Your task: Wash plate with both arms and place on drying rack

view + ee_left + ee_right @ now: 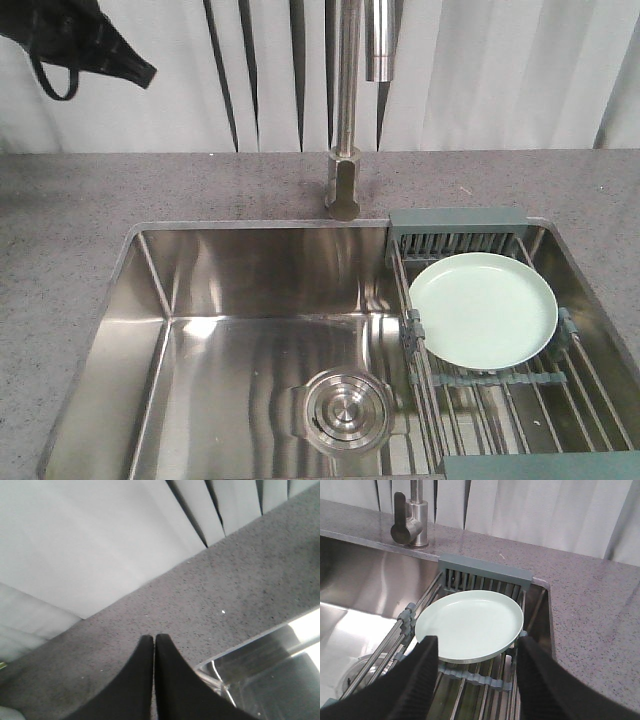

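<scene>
The pale mint-green plate (483, 310) lies flat on the drying rack (530, 402), across the sink's right side. In the right wrist view the plate (470, 625) rests on the steel rods just in front of the rack's grey-teal end bar (485, 567). My right gripper (478, 640) is open, its fingers apart on either side of the plate's near edge, with nothing between them. It does not show in the front view. My left gripper (148, 72) hangs high at the back left, far from the plate. In its own view the left gripper (154, 637) is shut and empty above the counter.
A tall steel faucet (345, 150) stands behind the sink (250, 270), its spout over the basin. A round steel drain (342, 412) sits in the sink floor. Speckled grey countertop (60, 220) surrounds the sink, and white curtains hang behind.
</scene>
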`<state>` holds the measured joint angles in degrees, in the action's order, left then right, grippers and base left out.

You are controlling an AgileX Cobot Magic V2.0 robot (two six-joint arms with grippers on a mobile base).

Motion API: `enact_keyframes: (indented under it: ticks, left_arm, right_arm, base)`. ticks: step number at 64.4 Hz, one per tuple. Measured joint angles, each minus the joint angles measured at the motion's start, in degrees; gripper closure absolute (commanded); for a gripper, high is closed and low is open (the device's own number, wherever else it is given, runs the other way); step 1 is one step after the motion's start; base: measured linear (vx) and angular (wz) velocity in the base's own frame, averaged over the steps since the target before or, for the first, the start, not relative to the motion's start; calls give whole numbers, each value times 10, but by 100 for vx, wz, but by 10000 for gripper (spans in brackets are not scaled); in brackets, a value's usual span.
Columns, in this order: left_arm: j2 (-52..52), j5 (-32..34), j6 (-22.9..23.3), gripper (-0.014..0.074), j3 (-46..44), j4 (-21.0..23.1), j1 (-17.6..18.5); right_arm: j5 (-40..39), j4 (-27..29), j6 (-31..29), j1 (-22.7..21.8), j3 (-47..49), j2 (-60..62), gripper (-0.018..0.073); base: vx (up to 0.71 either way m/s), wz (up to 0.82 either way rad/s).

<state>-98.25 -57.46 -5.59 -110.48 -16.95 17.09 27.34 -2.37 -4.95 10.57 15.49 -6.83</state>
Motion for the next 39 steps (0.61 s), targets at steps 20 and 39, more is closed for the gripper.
enact_keyframes:
  ticks: [20,39]
  left_arm:
    - [142,57,19,602,152,-13,0]
    - [345,212,56,602,447,-14,0]
  right_arm:
    - [0,0,0,0,0,0,196]
    - [0,0,0,0,0,0,196]
  base:
    - [0,0]
    - [0,0]
